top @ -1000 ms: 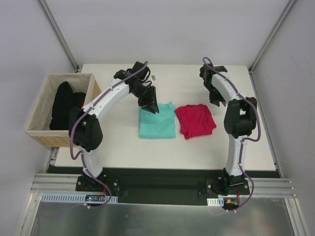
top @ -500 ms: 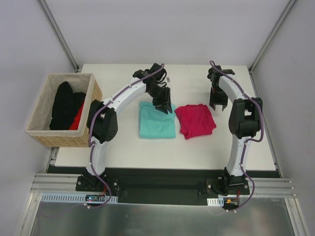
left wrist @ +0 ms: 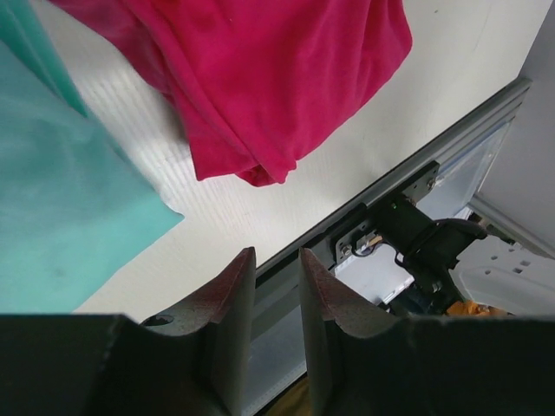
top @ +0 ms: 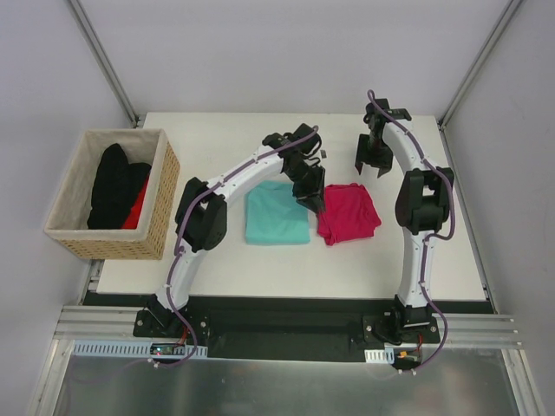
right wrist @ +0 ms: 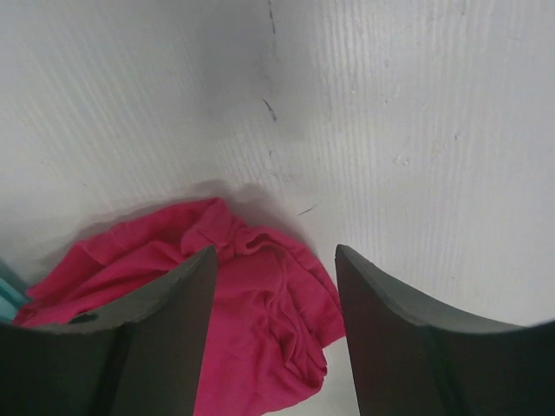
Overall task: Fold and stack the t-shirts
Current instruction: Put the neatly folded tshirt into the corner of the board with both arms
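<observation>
Two t-shirts lie folded side by side on the white table [top: 208,147]. The teal one [top: 276,217] is on the left and the magenta one [top: 349,212] on the right. My left gripper [top: 313,200] hangs over the gap between them, at the magenta shirt's left edge. Seen from the left wrist, the left gripper [left wrist: 277,260] has its fingers a narrow gap apart with nothing between them, the teal shirt [left wrist: 52,217] to the left and the magenta shirt [left wrist: 260,78] ahead. My right gripper [top: 371,163] hovers beyond the magenta shirt's far edge. The right gripper [right wrist: 276,256] stands wide open above the magenta cloth [right wrist: 260,338] without touching it.
A wicker basket [top: 74,238] with dark and red clothes stands on the table's left edge. The metal rail [left wrist: 408,186] runs along the table's near edge. Bare table lies behind and to the right of the shirts.
My left arm swung right, from the teal shirt's far edge to the gap beside the magenta one. My right gripper drew back toward the far edge and opened wider.
</observation>
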Controlling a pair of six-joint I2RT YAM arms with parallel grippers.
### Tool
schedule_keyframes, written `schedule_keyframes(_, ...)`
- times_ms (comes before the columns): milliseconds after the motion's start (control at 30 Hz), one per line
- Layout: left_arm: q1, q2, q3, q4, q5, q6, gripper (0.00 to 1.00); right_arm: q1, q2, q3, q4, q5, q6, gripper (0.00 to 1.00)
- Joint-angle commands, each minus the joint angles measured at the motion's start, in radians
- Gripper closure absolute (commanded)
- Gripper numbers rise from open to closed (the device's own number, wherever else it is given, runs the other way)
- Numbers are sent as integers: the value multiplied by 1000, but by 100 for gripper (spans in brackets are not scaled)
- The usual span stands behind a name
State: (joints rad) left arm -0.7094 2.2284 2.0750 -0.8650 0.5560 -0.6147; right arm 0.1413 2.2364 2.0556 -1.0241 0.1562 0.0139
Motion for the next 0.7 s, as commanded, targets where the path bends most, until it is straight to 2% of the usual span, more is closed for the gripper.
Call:
schedule_keyframes(0,-25,30,11,-12,35,-14,74,-6,19,70,-25,-78,-9,39)
schedule_keyframes(300,-35,40,-84,-12,5,-8,71,-9,6,38,15,-158,-5,39)
schedule_keyframes(333,-35,45,-87,-12,7,-7,71,-11,8,40,18,-209,-3,39)
schedule_keyframes(667,-45,129,-32,-11,39,4,69,-29,23,63,29,-280,-2,34)
